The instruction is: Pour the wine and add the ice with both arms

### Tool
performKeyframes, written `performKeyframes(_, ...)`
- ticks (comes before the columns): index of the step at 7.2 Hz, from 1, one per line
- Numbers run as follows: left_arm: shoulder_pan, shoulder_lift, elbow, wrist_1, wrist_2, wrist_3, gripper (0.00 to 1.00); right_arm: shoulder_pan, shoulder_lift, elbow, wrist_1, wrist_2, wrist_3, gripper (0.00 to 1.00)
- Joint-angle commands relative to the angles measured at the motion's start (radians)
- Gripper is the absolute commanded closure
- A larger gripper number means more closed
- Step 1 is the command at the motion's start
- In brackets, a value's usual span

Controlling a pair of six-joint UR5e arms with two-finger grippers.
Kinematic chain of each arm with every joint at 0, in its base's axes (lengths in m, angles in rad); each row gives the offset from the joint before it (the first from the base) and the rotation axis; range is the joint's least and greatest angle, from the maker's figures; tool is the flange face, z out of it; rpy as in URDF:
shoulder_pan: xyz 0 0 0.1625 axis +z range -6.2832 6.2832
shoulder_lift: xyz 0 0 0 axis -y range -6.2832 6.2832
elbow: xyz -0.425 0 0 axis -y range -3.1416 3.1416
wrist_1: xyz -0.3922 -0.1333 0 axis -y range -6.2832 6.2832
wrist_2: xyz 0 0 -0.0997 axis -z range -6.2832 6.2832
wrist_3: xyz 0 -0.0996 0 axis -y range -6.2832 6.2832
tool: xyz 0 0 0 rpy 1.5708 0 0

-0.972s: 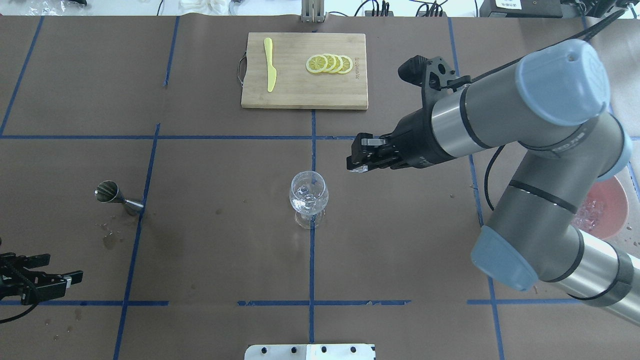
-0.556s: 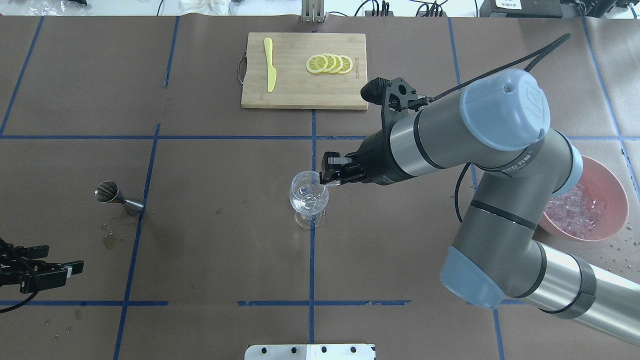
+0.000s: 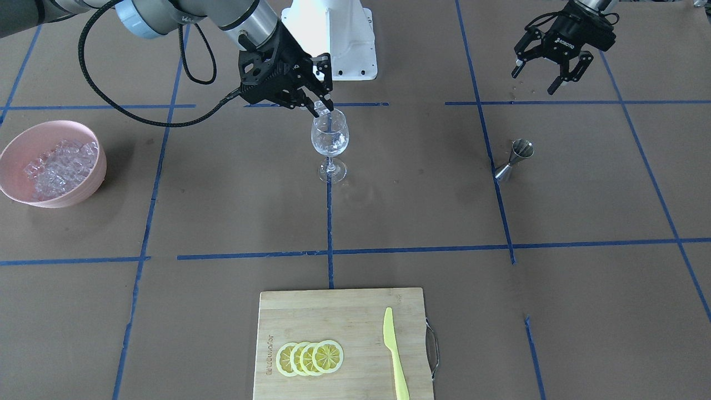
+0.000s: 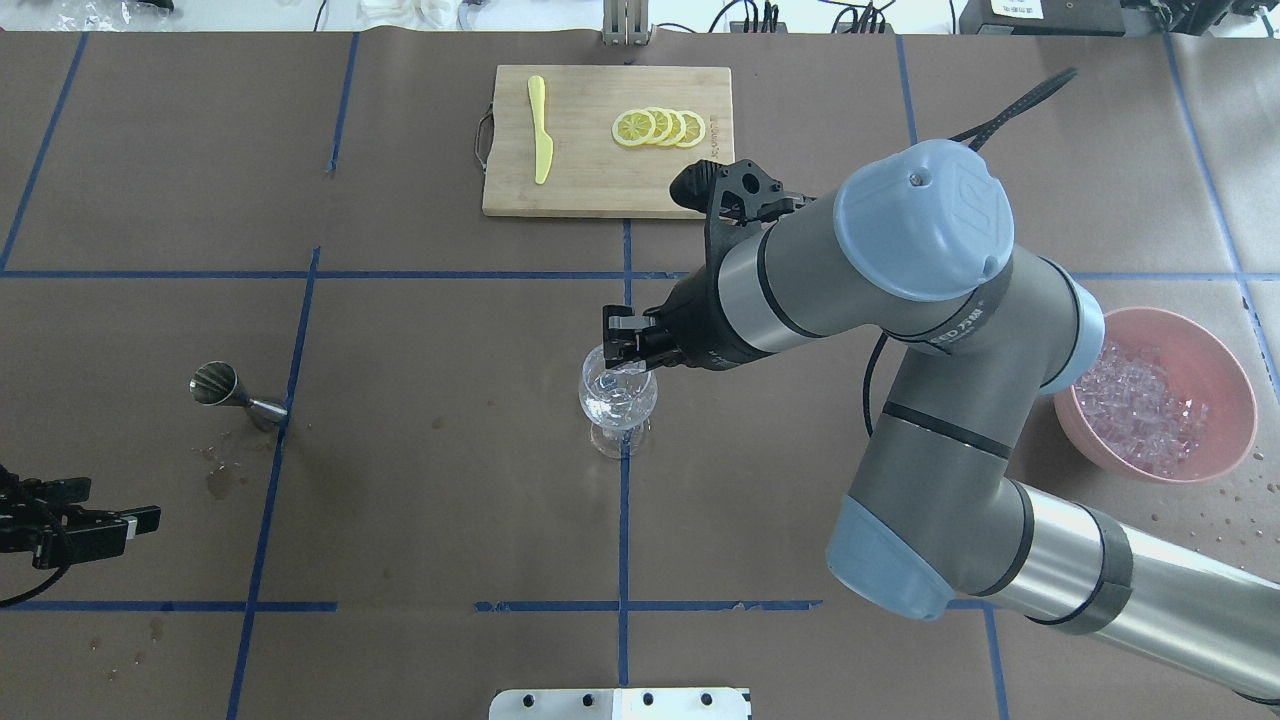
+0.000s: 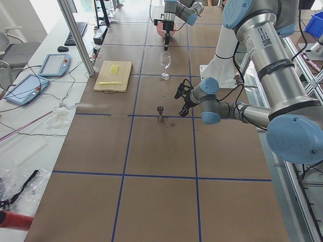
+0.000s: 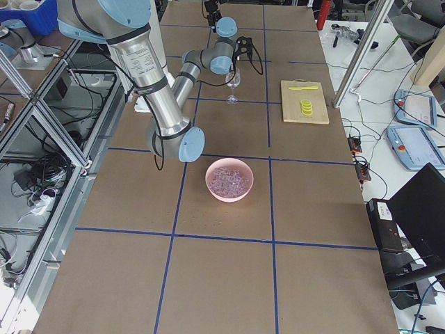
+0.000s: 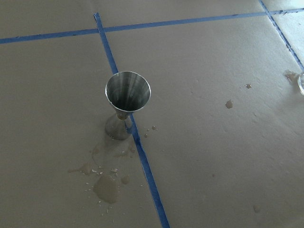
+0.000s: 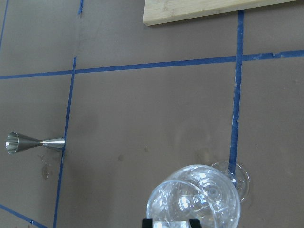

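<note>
The wine glass (image 4: 618, 397) stands at the table's centre and holds some clear ice; it also shows in the front view (image 3: 330, 139) and the right wrist view (image 8: 192, 202). My right gripper (image 4: 616, 349) hovers just above the glass rim, shut on a small clear ice cube (image 3: 320, 105). Its fingertips (image 8: 147, 222) show at the bottom of the right wrist view. The heap of ice (image 4: 1140, 405) lies in a pink bowl (image 4: 1232, 400) at the right. My left gripper (image 4: 122, 503) is open and empty, low at the far left, also seen in the front view (image 3: 536, 79).
A steel jigger (image 4: 235, 393) stands left of the glass, with wet spots (image 7: 107, 187) beside it. A wooden cutting board (image 4: 590, 185) at the back carries lemon slices (image 4: 658, 128) and a yellow knife (image 4: 540, 140). Blue tape lines cross the brown table cover.
My right arm has swung left with the ice cube, from right of the glass to just over its rim, uncovering the pink bowl. The left gripper has drifted slightly up and forward.
</note>
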Motion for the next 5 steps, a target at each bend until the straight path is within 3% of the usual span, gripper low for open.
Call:
performKeyframes(1,-0.011,-0.007,0.003,0.0,-0.022,0.002,0.0,-0.002,0.025,-0.026,-0.001,-0.006,0.009,0.43)
performKeyframes(2,-0.04,-0.015,0.003,0.0,-0.067,0.002,0.0,-0.002,0.028,-0.023,-0.001,-0.008,0.035,0.01)
performKeyframes(5,-0.159,-0.125,0.004,0.139,-0.188,0.064,0.0,0.004,0.03,-0.008,-0.003,-0.015,0.038,0.0)
